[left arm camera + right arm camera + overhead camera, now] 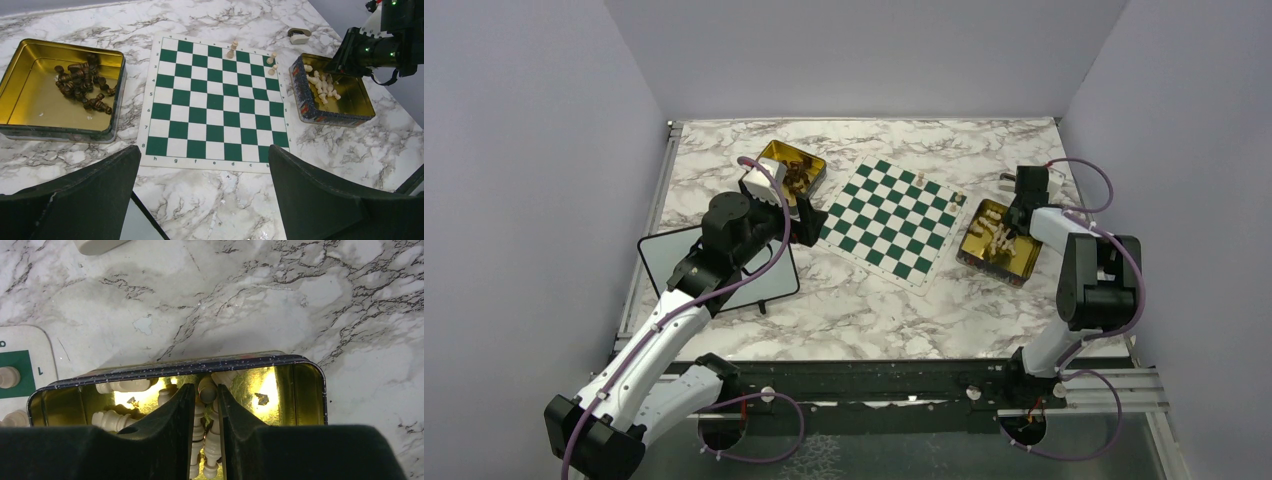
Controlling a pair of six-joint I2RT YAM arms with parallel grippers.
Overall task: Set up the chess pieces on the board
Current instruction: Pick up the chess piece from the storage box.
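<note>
**Right gripper** (206,390): lowered into the right tin (175,365), jaws drawn narrow around a pale piece (207,388) that stands in the slim gap between the fingers (more pale shapes show lower in the same gap).

**Right tin, contents:** loose pale pieces (112,419) lying on their sides on the gold floor, heaped toward the tin's far end. The tin sits on the marble table (844,320) just right of the board (889,215), with a strip of marble between them.

**Left gripper** (205,200): jaws spread wide with nothing between them, hovering at the board's left edge. Its two dark fingers (75,200) frame the wrist view.

**Board:** flat green-and-white checks, set at an angle to the table edge. Three pale pieces stand upright on it:
- One taller piece (232,49) on the row farthest from the left gripper.
- Two small pieces (271,58) close together at the corner nearest the right tin.

All other squares are bare.

**Left tin** (30,75): gold and open, on the marble at the board's far left corner. It holds a cluster of dark pieces (82,85), mostly toppled.

**Other items:**
- A whiteboard (674,255) is propped up under the left arm, left of the board.
- A small pale object (299,35) rests on the marble beyond the right tin; what it is cannot be told.
</note>
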